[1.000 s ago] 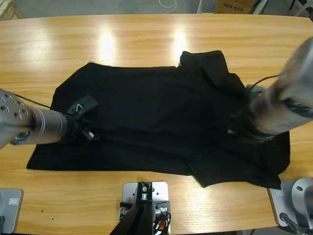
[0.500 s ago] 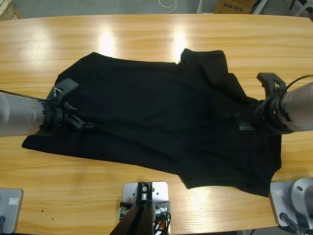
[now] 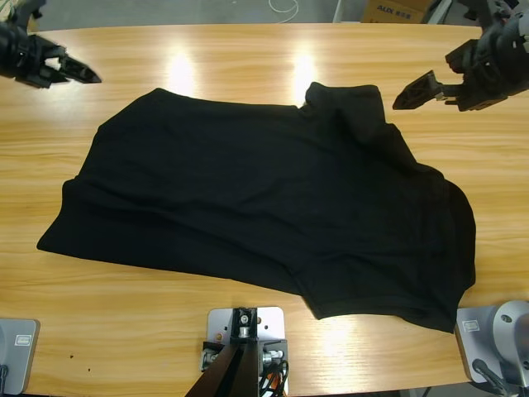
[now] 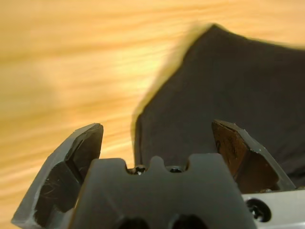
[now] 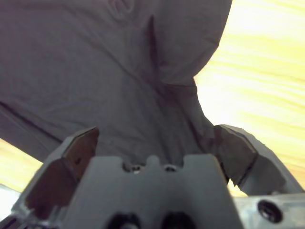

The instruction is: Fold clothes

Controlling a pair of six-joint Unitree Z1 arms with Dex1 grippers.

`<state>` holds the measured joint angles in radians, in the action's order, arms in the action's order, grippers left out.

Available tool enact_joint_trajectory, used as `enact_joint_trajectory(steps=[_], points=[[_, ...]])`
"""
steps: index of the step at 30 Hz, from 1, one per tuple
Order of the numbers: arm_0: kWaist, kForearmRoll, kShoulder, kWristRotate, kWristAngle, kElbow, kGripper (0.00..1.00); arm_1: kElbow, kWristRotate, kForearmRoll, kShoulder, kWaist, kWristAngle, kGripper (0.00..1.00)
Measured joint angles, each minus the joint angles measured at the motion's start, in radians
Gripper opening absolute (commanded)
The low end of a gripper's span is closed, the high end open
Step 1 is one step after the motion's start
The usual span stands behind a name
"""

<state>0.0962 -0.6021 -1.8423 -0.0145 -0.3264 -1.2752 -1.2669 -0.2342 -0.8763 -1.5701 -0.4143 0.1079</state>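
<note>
A black short-sleeved shirt (image 3: 264, 198) lay spread across the middle of a long wooden table (image 3: 248, 58), seen from above. It was mostly flat, with soft wrinkles. A bunched, raised fold sat at its upper right edge, and its lower right part reached close to the table's near edge. Its left end tapered to a corner pointing toward the table's left side.

The left gripper (image 3: 70, 70) hung over bare wood at the upper left corner of the table, well apart from the shirt. Its two black jaws stood spread, with nothing between them. In the left wrist view, the gripper (image 4: 157, 136) looked down at a pointed corner of the shirt (image 4: 228, 90) lying on the blurred wood (image 4: 66, 62).

The right gripper (image 3: 430, 87) hung at the upper right, just beside the shirt's bunched fold but not touching it. Its jaws were also spread and held nothing. In the right wrist view, the gripper (image 5: 155, 138) looked over a broad stretch of the shirt (image 5: 95, 71), where a creased flap of fabric ran toward the table's bright wood (image 5: 257, 71) on the right side.
</note>
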Motion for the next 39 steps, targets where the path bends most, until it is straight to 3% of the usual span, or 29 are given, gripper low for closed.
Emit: enact_joint_trajectory(steps=[5,10,17,23,24,28,39], points=[[-0.101,0.029,-0.080,0.164,-0.101,0.027,0.881,0.000,0.000,0.000,-0.038,0.008,0.019,0.977],[-0.090,0.147,-0.131,0.241,-0.165,0.029,0.910,0.005,0.000,0.001,-0.059,0.009,0.026,0.977],[0.080,0.144,-0.196,-0.043,-0.146,-0.027,0.908,0.042,0.000,0.005,-0.060,0.009,0.027,0.977],[0.097,0.070,-0.225,-0.229,0.020,-0.031,0.884,0.071,0.000,0.005,-0.060,0.009,0.027,0.977],[0.097,0.066,-0.226,-0.244,0.044,-0.034,0.775,0.073,0.000,0.005,-0.060,0.009,0.027,0.977],[0.104,0.048,-0.234,-0.262,0.079,-0.076,0.023,0.077,0.000,0.010,-0.060,0.009,0.027,0.977],[0.130,-0.025,-0.285,-0.292,0.000,-0.121,0.000,0.083,-0.003,0.018,-0.060,0.009,0.027,0.978]])
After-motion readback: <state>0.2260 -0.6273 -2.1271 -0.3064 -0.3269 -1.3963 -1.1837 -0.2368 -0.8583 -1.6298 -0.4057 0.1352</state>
